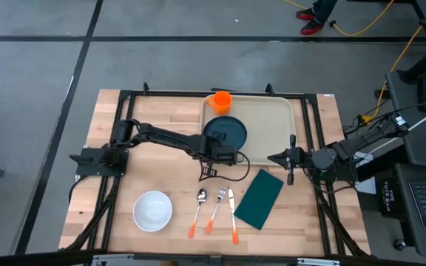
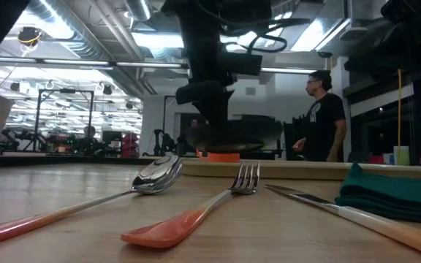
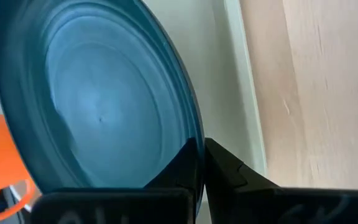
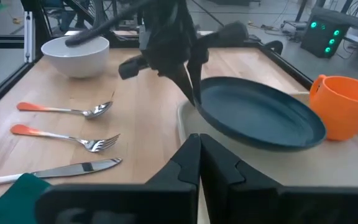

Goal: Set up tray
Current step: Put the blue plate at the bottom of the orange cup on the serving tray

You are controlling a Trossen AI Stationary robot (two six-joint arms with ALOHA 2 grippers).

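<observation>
Two dark arms, black cables, tapered fingers (image 4: 188,163).

- High view: straight down on the whole table (image 1: 161,118).
- Low view: level with the tabletop.
- Wrist views: close, both showing the plate (image 3: 98,106).

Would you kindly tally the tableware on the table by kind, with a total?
Tray: 1
Plate: 1
Mug: 1
Bowl: 1
Spoon: 1
Fork: 1
Knife: 1
Napkin: 1
Total: 8
</observation>
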